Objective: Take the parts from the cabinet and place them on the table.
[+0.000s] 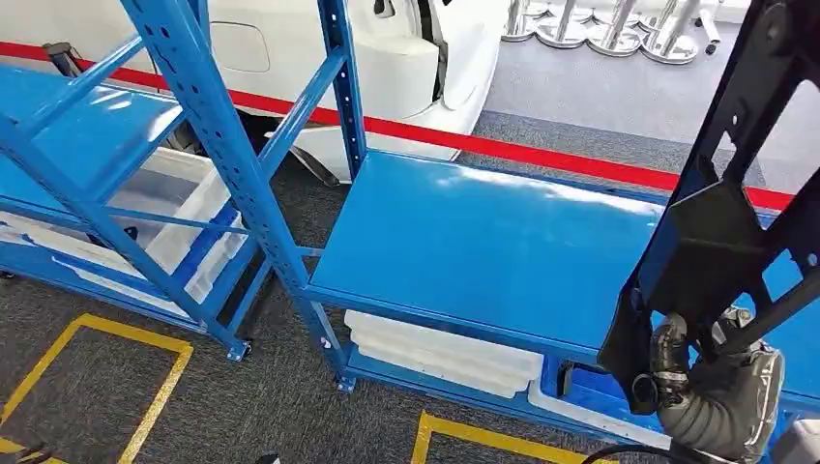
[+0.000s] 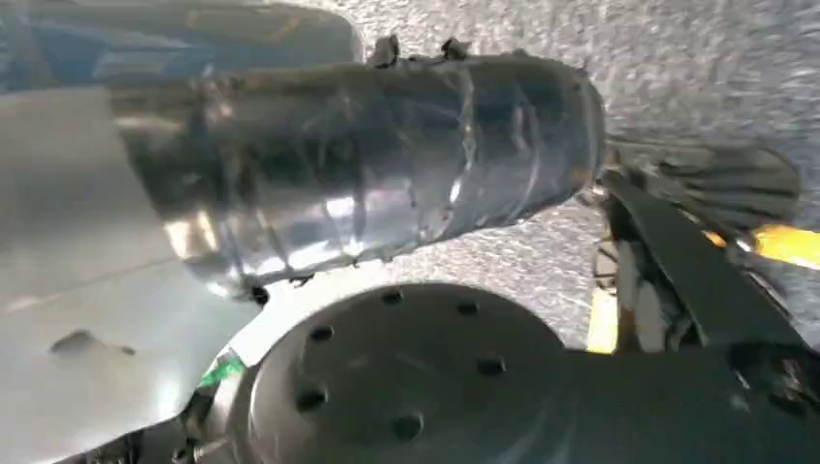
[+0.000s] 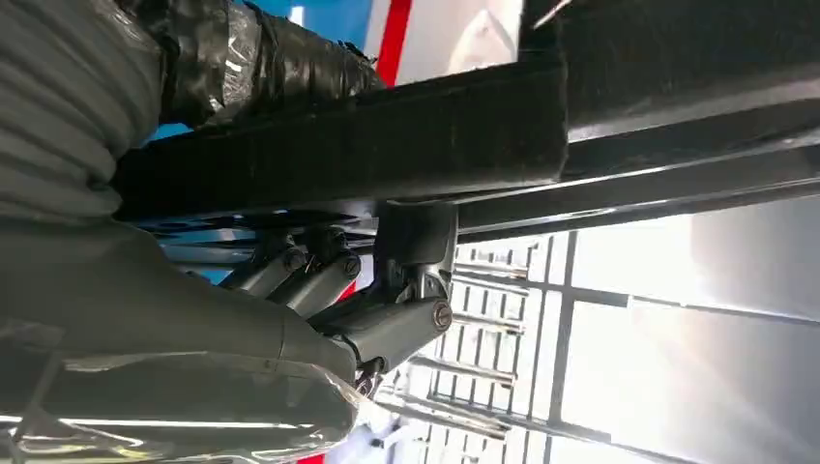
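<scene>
1. While the right hand (image 1: 720,387) sits at 5 o'clock in head view, its fingers (image 3: 387,329) are wrapped round a black frame part (image 1: 716,222): firm hold.
2. Part's long axis runs up from the hand toward 1 o'clock, over the blue shelf (image 1: 483,242).
3. Left hand (image 2: 677,280) hangs low over the floor; can't tell if its fingers are open or closed, nothing seen in them.
4. Right hand has the part; worktop not seen, so prob. a turn is needed before placing.
</scene>
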{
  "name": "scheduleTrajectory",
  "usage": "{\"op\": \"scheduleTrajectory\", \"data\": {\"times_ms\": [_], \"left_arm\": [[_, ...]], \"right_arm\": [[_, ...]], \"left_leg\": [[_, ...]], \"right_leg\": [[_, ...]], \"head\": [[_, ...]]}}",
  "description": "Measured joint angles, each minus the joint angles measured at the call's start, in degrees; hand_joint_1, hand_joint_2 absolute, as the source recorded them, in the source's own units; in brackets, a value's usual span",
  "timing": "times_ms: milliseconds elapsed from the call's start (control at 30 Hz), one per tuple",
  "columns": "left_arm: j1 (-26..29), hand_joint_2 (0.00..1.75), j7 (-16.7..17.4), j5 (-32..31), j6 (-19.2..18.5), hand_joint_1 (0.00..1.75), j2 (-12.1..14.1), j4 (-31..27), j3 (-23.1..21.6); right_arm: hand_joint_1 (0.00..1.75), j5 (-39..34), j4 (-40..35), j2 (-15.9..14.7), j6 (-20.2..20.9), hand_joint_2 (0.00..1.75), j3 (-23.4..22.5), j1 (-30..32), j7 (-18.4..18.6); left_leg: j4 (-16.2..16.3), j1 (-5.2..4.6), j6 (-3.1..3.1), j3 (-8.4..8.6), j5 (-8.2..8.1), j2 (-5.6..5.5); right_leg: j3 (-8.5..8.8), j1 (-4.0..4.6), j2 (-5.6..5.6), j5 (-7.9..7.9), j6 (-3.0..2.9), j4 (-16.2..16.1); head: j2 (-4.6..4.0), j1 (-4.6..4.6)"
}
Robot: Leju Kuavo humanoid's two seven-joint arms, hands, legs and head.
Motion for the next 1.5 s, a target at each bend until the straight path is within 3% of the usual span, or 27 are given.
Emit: {"op": "scheduleTrajectory", "data": {"times_ms": [33,67,100,133,200,233,300,367,400,433,467,533,567,633,733,767,867,900,933,1000,1067,1133,1267,1300,1400,1433,1500], "left_arm": [[-0.07,0.0,-0.07,0.0,-0.07,0.0,0.0,0.0,0.0],[-0.19,0.0,-0.07,0.0,-0.11,0.0,0.0,-0.02,0.02],[-0.38,0.0,-0.2,0.0,-0.18,0.0,0.0,-0.02,0.04],[-0.44,0.0,-0.2,0.0,-0.2,0.0,0.0,-0.02,0.07],[-0.51,0.0,-0.22,0.0,-0.18,0.0,0.0,-0.02,0.09],[-0.39,0.0,-0.24,0.0,-0.17,0.0,0.0,0.0,0.09],[-0.36,0.0,-0.46,0.0,-0.22,0.0,0.0,0.0,0.09],[-0.42,0.0,-0.48,0.0,-0.17,0.0,-0.53,-0.02,0.13],[-0.45,0.0,-0.48,0.0,-0.15,0.0,-0.77,-0.02,0.15],[-0.44,0.0,-0.48,0.0,-0.13,0.0,-1.03,-0.02,0.17],[-0.4,0.0,-0.5,0.0,-0.07,0.0,-1.25,-0.02,0.2],[-0.4,0.0,-0.77,0.0,-0.02,0.0,-1.44,-0.02,0.22],[-0.43,0.0,-0.83,0.0,-0.02,0.0,-1.44,-0.02,0.24],[-0.43,0.0,-1.07,0.0,-0.07,0.0,-1.44,-0.04,0.24],[-0.3,0.0,-1.07,0.0,-0.09,0.0,-1.44,-0.02,0.33],[-0.21,0.0,-1.07,0.0,-0.09,0.0,-1.44,-0.02,0.37],[-0.05,0.0,-1.29,0.0,-0.26,0.0,-1.0,-0.02,0.48],[-0.07,0.0,-1.25,0.0,-0.26,0.0,-0.7,-0.02,0.48],[-0.09,0.0,-1.25,0.0,-0.24,0.0,-0.37,-0.02,0.48],[-0.07,0.0,-1.27,0.0,-0.33,0.0,0.07,-0.02,0.46],[-0.21,0.0,-1.44,0.0,-0.35,0.0,0.2,-0.02,0.46],[-0.47,0.0,-1.64,0.0,-0.28,0.0,0.22,-0.04,0.5],[-0.52,0.0,-1.57,0.0,-0.31,0.0,0.22,-0.02,0.48],[-0.53,0.0,-1.62,0.0,-0.33,0.0,0.22,-0.02,0.48],[-0.54,0.0,-1.79,-0.02,-0.24,0.0,-0.35,-0.02,0.48],[-0.54,0.0,-1.79,-0.02,-0.22,0.0,-0.48,-0.02,0.48],[-0.52,0.0,-1.92,-0.07,-0.22,0.0,-0.77,-0.02,0.48]], "right_arm": [[1.75,0.0,0.0,0.0,0.0,1.75,0.0,0.03,0.0],[1.75,0.0,0.0,0.0,0.0,1.75,0.0,0.04,0.0],[1.75,0.0,0.0,0.0,0.0,1.75,0.0,0.07,0.0],[1.75,0.02,0.0,-0.02,0.0,1.75,-0.04,0.06,0.02],[1.75,0.02,0.0,-0.04,-0.02,1.75,-0.07,0.03,0.0],[1.75,0.02,0.0,-0.09,-0.02,1.75,-0.07,0.07,0.0],[1.75,0.04,0.02,-0.15,-0.02,1.75,-0.11,0.05,0.0],[1.75,0.04,0.02,-0.26,-0.02,1.75,-0.15,0.09,0.0],[1.75,0.04,0.07,-0.26,-0.02,1.75,-0.15,0.1,0.0],[1.75,0.02,0.13,-0.3,-0.02,1.75,-0.15,0.1,0.0],[1.75,0.02,0.17,-0.33,-0.02,1.75,-0.15,0.1,0.0],[1.75,-0.02,0.2,-0.33,-0.02,1.75,-0.15,0.08,0.0],[1.75,-0.04,0.17,-0.35,0.0,1.75,-0.17,0.05,0.0],[1.75,-0.2,0.09,-0.35,0.13,1.75,-0.22,-0.18,-0.07],[1.75,-0.37,0.15,-0.35,0.31,1.75,-0.24,-0.11,-0.15],[1.75,-0.39,0.17,-0.35,0.41,1.75,-0.24,-0.14,-0.17],[1.75,-0.39,0.17,-0.28,0.79,1.75,-0.24,-0.12,-0.26],[1.75,-0.39,0.2,-0.26,0.87,1.75,-0.24,-0.1,-0.26],[1.75,-0.42,0.22,-0.24,0.92,1.75,-0.24,-0.1,-0.26],[1.75,-0.42,0.26,-0.22,0.96,1.75,-0.22,-0.09,-0.28],[1.75,-0.42,0.28,-0.22,0.98,1.75,-0.22,-0.12,-0.33],[1.75,-0.39,0.28,-0.11,1.05,1.75,-0.24,-0.1,-0.35],[1.75,-0.39,0.26,-0.04,1.05,1.75,-0.22,-0.14,-0.42],[1.75,-0.39,0.28,-0.04,1.07,1.75,-0.22,-0.12,-0.5],[1.75,-0.59,0.31,-0.07,1.14,1.75,-0.33,-0.08,-0.66],[1.75,-0.66,0.31,-0.07,1.14,1.75,-0.35,-0.07,-0.68],[1.75,-0.92,0.33,-0.07,1.33,1.75,-0.39,-0.07,-0.83]], "left_leg": [[-4.98,0.09,0.07,3.96,1.85,0.02],[-9.79,0.11,0.17,7.71,1.72,0.0],[-14.36,0.01,0.48,10.97,0.23,-0.05],[-16.6,-0.12,0.98,11.8,-0.81,-0.15],[-16.59,-0.4,1.41,10.9,-0.78,-0.14],[-16.92,-0.16,2.17,10.57,-0.07,-0.08],[-16.93,0.15,3.18,9.18,1.26,0.21],[-16.9,0.12,3.55,7.27,2.75,0.33],[-16.87,0.09,3.52,6.28,3.51,0.33],[-16.83,0.09,3.45,5.21,4.27,0.34],[-16.75,0.09,3.34,4.12,5.07,0.34],[-16.52,0.12,2.96,2.09,6.5,0.33],[-16.45,0.13,2.69,1.31,7.2,0.27],[-16.16,-0.26,1.99,0.61,8.09,0.22],[-16.76,-0.16,0.76,-0.07,10.54,0.21],[-16.45,0.06,0.49,-0.43,9.86,0.18],[-5.67,0.02,0.07,-3.41,-1.24,0.25],[-0.91,0.02,0.06,-4.37,-3.76,0.25],[2.53,-0.01,0.09,-4.66,-4.25,0.26],[2.25,-0.15,0.51,-2.04,-0.83,0.25],[-5.81,-0.64,1.63,4.33,1.98,0.14],[-16.26,-1.52,2.92,11.67,-0.06,0.22],[-18.88,-1.29,3.56,11.44,0.86,0.35],[-18.86,-1.03,3.81,10.89,1.58,0.56],[-18.36,-0.82,4.27,8.14,3.24,0.6],[-18.09,-0.74,4.12,7.12,3.8,0.61],[-17.33,-0.42,3.65,4.81,4.96,0.65]], "right_leg": [[-1.22,-0.09,0.02,0.44,0.27,0.68],[-1.98,-0.1,0.06,0.78,0.5,1.43],[-2.83,0.11,0.04,0.95,0.77,2.17],[-3.23,0.08,-0.12,1.37,1.15,2.55],[-3.88,-0.07,-0.31,2.63,1.96,2.51],[-4.14,0.08,-0.27,3.07,2.37,2.47],[-5.69,-0.1,0.18,-1.68,3.07,5.27],[-8.5,-0.32,0.32,-8.87,3.63,14.68],[-9.37,-0.38,0.36,-10.71,3.82,18.89],[-9.49,-0.45,0.36,-10.64,3.89,21.7],[-8.53,-0.51,0.35,-8.74,3.9,22.03],[-3.62,-0.56,0.36,-4.06,3.65,16.65],[0.49,-0.56,0.35,-3.77,3.47,11.37],[8.21,-0.36,0.46,-6.99,2.55,0.16],[6.6,-0.09,0.54,-6.47,1.18,0.29],[5.8,-0.48,0.24,-5.82,0.61,0.16],[3.86,-0.06,0.03,-4.13,-0.42,0.24],[3.06,0.09,0.03,-3.46,-0.56,0.31],[2.14,0.28,0.03,-2.81,-0.59,0.48],[0.25,0.58,0.04,-1.78,-0.64,1.01],[-1.05,0.83,0.16,-0.76,-0.55,1.7],[-2.01,1.01,0.02,-0.12,-0.15,2.25],[-3.18,0.98,-0.28,1.9,0.97,2.01],[-3.82,0.81,0.22,-0.19,1.42,3.05],[-7.86,-0.2,0.54,-9.81,2.79,16.07],[-8.62,-0.46,0.54,-10.87,3.14,19.68],[-7.34,-0.87,0.54,-7.63,3.74,20.88]], "head": [[0.0,-0.13],[0.0,-0.28],[0.0,-0.66],[0.0,-0.7],[0.0,-0.79],[0.0,-0.7],[0.0,-0.55],[0.0,-0.39],[0.02,-0.39],[0.0,-0.39],[0.02,-0.42],[0.0,-0.46],[0.0,-0.46],[0.0,-0.57],[0.0,-0.99],[0.0,-0.96],[0.0,-1.68],[0.0,-1.88],[0.0,-1.95],[0.0,-2.17],[0.0,-2.99],[0.0,-3.13],[0.0,-3.5],[0.0,-3.35],[0.0,-2.78],[0.0,-2.78],[0.0,-2.78]]}}
